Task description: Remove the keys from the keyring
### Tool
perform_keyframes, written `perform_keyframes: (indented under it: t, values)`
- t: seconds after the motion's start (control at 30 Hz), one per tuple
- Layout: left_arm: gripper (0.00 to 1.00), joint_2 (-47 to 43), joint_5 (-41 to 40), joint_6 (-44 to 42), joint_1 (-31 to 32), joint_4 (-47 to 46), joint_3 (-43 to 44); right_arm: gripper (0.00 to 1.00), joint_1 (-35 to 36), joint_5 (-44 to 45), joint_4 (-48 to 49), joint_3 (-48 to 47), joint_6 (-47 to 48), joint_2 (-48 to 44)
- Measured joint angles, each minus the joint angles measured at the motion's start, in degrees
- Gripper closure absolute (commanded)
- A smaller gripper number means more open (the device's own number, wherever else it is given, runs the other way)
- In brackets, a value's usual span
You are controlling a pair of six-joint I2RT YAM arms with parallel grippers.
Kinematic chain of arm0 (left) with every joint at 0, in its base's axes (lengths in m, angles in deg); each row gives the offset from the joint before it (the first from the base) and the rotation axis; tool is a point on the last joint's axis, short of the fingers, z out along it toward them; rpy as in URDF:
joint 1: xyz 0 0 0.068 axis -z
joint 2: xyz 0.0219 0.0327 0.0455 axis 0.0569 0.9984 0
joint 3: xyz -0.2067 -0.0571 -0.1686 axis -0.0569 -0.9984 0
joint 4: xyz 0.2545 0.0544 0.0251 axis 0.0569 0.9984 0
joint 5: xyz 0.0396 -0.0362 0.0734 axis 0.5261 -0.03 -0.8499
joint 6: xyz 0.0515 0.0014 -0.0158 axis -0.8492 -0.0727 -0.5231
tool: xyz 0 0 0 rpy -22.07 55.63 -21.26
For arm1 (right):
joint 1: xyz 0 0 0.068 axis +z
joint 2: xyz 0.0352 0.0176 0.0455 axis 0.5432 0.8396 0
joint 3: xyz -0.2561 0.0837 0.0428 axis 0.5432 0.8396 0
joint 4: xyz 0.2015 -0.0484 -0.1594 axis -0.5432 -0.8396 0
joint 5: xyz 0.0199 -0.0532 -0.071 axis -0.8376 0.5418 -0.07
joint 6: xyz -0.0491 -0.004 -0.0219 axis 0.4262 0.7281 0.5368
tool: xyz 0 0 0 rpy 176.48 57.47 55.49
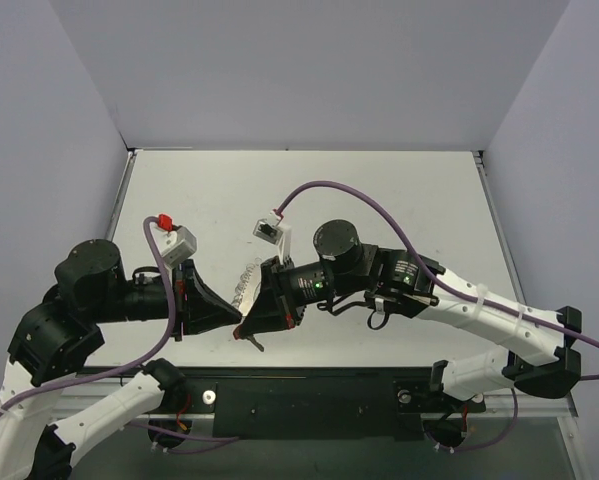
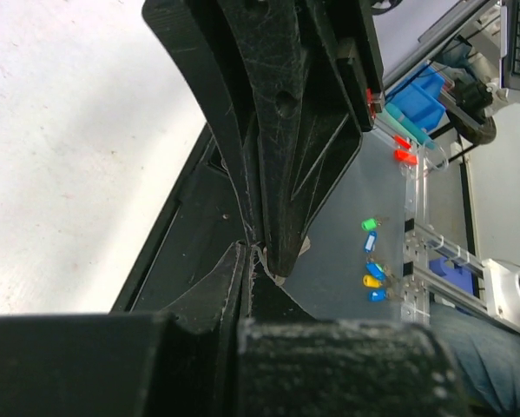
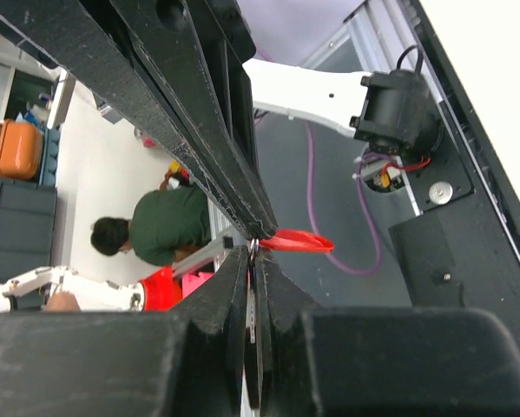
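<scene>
Red key (image 3: 296, 241) juts out high above the table. Left hand (image 2: 246, 252) and right hand (image 3: 253, 252) meet there, both clamped shut.

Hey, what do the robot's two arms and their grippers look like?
The left arm and right arm have white shells, black joints and a purple cable each. The left gripper and right gripper are black, with scuffed, tapering fingers. A white box tops each wrist.
</scene>
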Motion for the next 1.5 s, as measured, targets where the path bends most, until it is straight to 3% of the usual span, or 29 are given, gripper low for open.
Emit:
perform_keyframes:
  t: [0.47, 0.57, 0.7, 1.23, 1.4, 1.5]
  values:
    - [0.98, 5.6, 6.8, -4.8, 0.6, 6.8, 4.0, 1.0, -0.5, -9.2, -4.9, -2.9, 1.6, 2.8]
    - [0.94, 5.1, 5.6, -2.8, 0.6, 5.7, 4.0, 1.0, -0.8, -9.4, -4.1, -2.8, 1.6, 2.8]
    - [1.0, 3.0, 3.0, 0.2, 0.7, 3.8, 3.3, 1.0, -0.8, -9.4, -0.9, -1.5, 1.1, 2.3]
    - [1.0, -4.0, -6.4, 13.7, 0.8, -10.0, -1.4, 1.0, -1.0, -4.4, 7.3, -0.1, 1.0, -0.3]
    - [1.0, -5.6, -11.7, 17.6, 0.8, -13.3, -3.6, 0.69, -1.6, -1.7, 8.0, 0.0, 0.7, -0.4]
    - [1.0, -6.8, -15.4, 19.9, 0.8, -15.6, -5.3, 0.6, -1.8, -0.4, 9.2, 0.5, 0.2, -0.4]
